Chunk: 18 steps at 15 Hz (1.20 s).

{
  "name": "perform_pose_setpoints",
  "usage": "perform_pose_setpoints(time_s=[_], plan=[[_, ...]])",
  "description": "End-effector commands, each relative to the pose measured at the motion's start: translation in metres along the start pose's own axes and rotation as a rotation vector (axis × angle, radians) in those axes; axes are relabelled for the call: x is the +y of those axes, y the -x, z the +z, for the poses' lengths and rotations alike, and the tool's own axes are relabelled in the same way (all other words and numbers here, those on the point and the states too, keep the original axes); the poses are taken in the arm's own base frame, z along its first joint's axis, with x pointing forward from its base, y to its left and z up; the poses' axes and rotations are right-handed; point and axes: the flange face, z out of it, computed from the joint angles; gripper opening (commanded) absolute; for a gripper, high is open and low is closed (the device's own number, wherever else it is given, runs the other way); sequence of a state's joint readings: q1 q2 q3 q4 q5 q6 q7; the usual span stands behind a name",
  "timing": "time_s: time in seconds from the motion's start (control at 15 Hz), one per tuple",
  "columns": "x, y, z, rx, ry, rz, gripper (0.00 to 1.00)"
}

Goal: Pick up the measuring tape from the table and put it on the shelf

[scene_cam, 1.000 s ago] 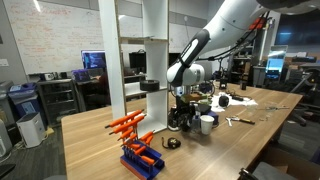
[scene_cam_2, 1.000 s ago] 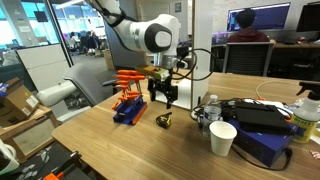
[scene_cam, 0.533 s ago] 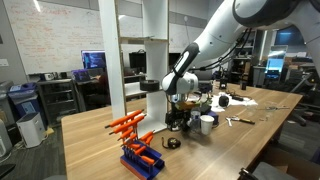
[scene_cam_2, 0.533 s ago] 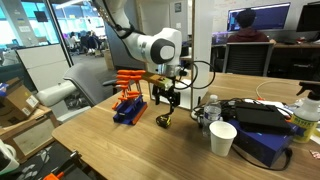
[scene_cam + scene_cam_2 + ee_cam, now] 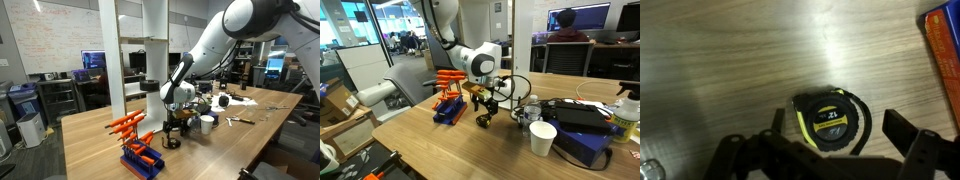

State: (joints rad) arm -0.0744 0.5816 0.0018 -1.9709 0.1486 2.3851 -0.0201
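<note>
The measuring tape (image 5: 830, 122) is a round black case with a yellow ring, lying flat on the wooden table (image 5: 720, 60). In the wrist view my gripper (image 5: 835, 135) is open, one finger left of the tape and one right of it, neither touching. In both exterior views the gripper (image 5: 171, 138) (image 5: 484, 117) is low over the tape (image 5: 172, 143) (image 5: 483, 122). The white shelf (image 5: 150, 50) stands on the table.
A blue rack with orange-handled tools (image 5: 138, 155) (image 5: 447, 97) stands close beside the tape; its corner shows in the wrist view (image 5: 944, 50). A white cup (image 5: 542, 138) (image 5: 207, 124), a bottle (image 5: 529, 108) and a blue case with black gear (image 5: 582, 130) stand on the other side.
My gripper has come down toward the tape, but its open fingers are still above the tape. The tape has not moved.
</note>
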Motion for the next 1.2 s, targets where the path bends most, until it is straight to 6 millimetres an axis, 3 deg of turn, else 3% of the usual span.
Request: perform_pose_setpoints(time_s=[0.0, 0.47, 0.87, 0.93, 1.0, 1.13], plan=[[-0.003, -0.006, 0.014, 0.007, -0.036, -0.026, 1.00], [-0.003, -0.008, 0.039, -0.026, -0.041, -0.044, 1.00], [0.000, -0.023, 0.050, -0.035, -0.031, -0.041, 1.00], [0.002, -0.026, 0.050, -0.032, -0.034, -0.040, 0.75], [0.003, -0.029, 0.050, -0.026, -0.033, -0.044, 0.74], [0.007, -0.034, 0.048, -0.021, -0.032, -0.040, 0.56]])
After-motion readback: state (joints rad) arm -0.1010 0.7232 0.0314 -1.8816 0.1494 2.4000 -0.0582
